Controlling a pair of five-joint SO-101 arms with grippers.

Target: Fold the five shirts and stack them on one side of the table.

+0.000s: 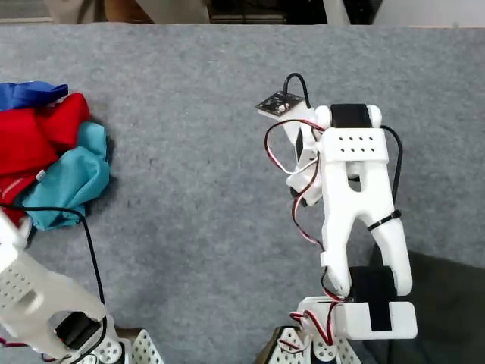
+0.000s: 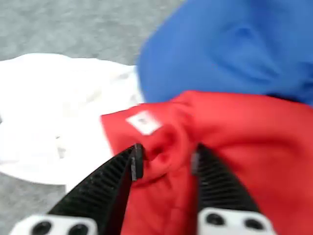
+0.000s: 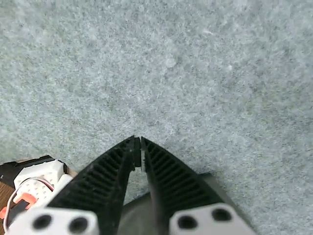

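Over at the far left of the desk [image 1: 197,152] sits the unfolded heap: blue shirt [image 1: 30,93] at the back, red shirt [image 1: 38,140] in the middle, teal shirt [image 1: 72,178] slumped against its near side. My left wrist camera also picks up a white shirt [image 2: 54,112] lying just beside the red one. My left pincer [image 2: 165,161] is down in that heap, closing on a fat ridge of the red shirt. The jaws stand partway apart with cloth between them, and nothing else is in there as far as I can see. The white tag [image 2: 143,122] sits just past the tips, so I reckon I'm taking it near the collar.

I'd call this the very start, pulling the first shirt out of the pile; nothing looks folded or stacked. To do it right, I'd lift straight up and slow so the blue one touching the red slides off instead of tagging along. Then I'd drag toward the open grey middle, where there's room to spread it flat. A bunched fold can slip, so a firm squeeze helps.

Further right, my right pincer [image 3: 137,147] hangs closed and empty over bare desk, handy for pinning a second corner. Off at the right edge there's a dark cloth [image 1: 447,303]; can't tell if that's a shirt.
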